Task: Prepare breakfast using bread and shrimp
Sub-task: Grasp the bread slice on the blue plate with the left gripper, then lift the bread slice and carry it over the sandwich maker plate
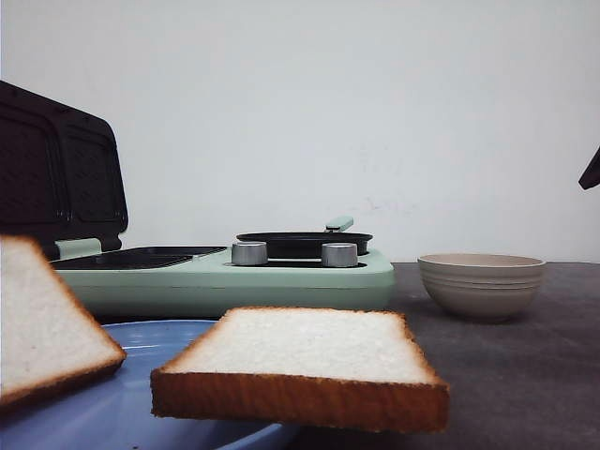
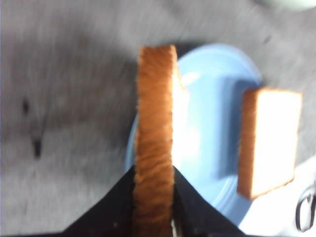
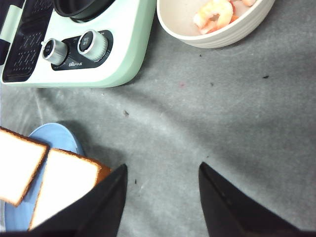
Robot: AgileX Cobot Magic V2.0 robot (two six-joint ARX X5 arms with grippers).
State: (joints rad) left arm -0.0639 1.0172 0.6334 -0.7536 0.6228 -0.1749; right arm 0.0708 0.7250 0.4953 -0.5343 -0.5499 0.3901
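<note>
Clamping one slice of bread by its fuzzy golden-brown crust, the left gripper has its black fingers pressed against both faces of the slice, which stands on edge above the smooth pale-blue plate. A second slice, thick and square with a soft white crumb, lies flat at lower centre of the front view, overhanging the plate's rim. The right gripper hangs with its tapered black fingers spread apart over bare grey felt-like table covering. Curled pink-and-white shrimp sit in the ribbed beige bowl, upper right of the right wrist view, beside a mint-green appliance with two knurled metal knobs. A plain white wall stands behind.
</note>
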